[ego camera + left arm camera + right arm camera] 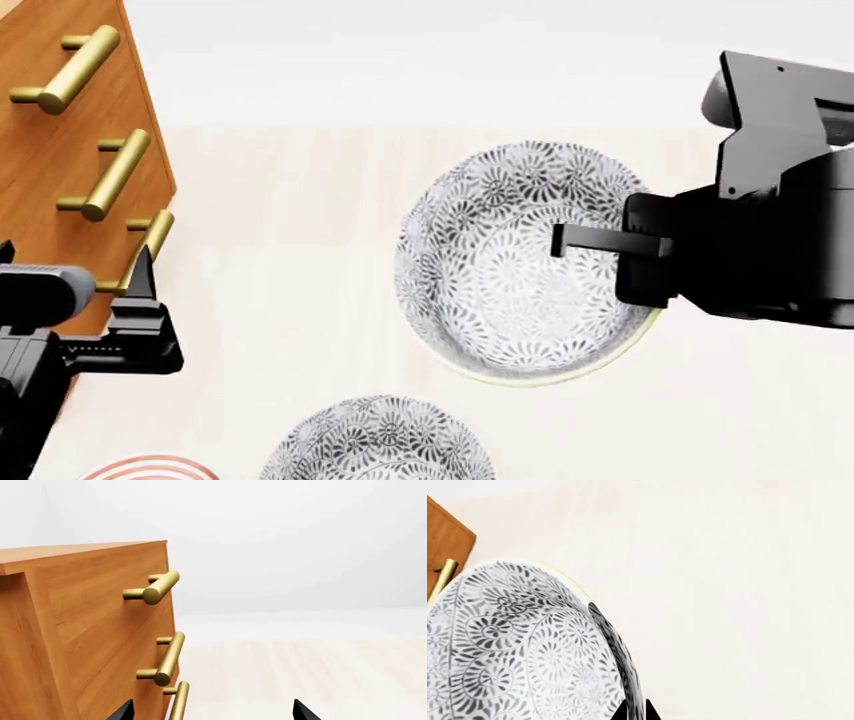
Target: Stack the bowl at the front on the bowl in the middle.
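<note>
**Bowl held by a thin rim pinch, with the drop-off still to be lined up**

At the far left of the head view stands a wooden drawer cabinet (94, 150) with brass bar handles (74, 68). The left gripper (134, 335) sits just beside its lowest handle; its own camera shows two fingertips set apart with nothing between them, so its jaws stand spread and idle. If this arm swings, it could knock the handles, being so close.

Low in the head view, the edge of a red-ringed plate (154, 468) shows, and beside it a floral bowl (378, 440) rests on the pale surface. I take this to be the bowl in the middle, though only two bowls are visible.

Further right, the bowl at the front (514, 275) appears large and lifted towards the camera, hanging from the right gripper (587, 240), whose jaws pinch the bowl's wall at the rim, one finger inside.

The risks, as I judge them: the grip holds one side only, so the bowl may tilt or slip from the pinch during travel. The lower bowl lies well apart from the carried one, and a release before both rims are centred would leave it cocked or sliding off. The right wrist camera shows only the bowl at its left and bare surface, giving little help with alignment.
</note>
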`<state>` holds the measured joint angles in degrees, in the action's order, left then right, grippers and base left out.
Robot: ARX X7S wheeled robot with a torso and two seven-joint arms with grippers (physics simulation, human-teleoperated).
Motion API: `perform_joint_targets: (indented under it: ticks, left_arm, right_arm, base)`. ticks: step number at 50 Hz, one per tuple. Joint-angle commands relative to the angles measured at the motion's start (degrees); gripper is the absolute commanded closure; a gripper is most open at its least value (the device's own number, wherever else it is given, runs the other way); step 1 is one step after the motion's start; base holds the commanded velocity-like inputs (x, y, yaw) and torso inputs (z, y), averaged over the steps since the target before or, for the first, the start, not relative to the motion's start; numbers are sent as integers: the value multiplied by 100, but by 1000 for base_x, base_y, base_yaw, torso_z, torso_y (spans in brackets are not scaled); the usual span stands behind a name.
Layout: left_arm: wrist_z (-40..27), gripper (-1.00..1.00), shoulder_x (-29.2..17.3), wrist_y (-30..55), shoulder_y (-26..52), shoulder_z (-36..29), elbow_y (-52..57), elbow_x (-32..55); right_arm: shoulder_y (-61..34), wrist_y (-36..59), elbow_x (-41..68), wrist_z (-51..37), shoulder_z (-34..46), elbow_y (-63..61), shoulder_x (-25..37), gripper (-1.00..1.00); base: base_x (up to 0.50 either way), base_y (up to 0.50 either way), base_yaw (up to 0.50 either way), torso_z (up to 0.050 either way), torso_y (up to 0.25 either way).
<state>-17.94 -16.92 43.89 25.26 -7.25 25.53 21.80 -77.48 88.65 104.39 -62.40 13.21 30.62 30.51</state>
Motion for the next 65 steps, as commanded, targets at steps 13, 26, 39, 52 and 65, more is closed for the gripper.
perform_joint_targets:
  ticks: [13, 26, 39, 52, 65]
  left_arm:
    - [-34, -100, -11, -37, 57, 1, -37, 57]
    - [-68, -100, -32, 0, 92, 15, 6, 105]
    - [-80, -100, -41, 7, 145, 21, -46, 147]
    - [-97, -100, -61, -18, 129, 21, -60, 174]
    - [-114, -100, -76, -73, 63, -14, -93, 166]
  right_arm:
    - [229, -113, 1289, -322, 800, -871, -80, 100]
    - [351, -264, 1847, -575, 1292, -1365, -100, 100]
    - [544, -233, 1553, -183, 1470, -1555, -216, 100]
    - [708, -248, 1345, 109, 1653, -1749, -265, 100]
    - [887, -256, 224, 1239, 1669, -1553, -353, 100]
  base:
    - [0, 0, 0, 0, 0]
    - [0, 0, 0, 0, 0]
    - [0, 0, 0, 0, 1]
    - [0, 0, 0, 0, 0]
    - [0, 0, 0, 0, 1]
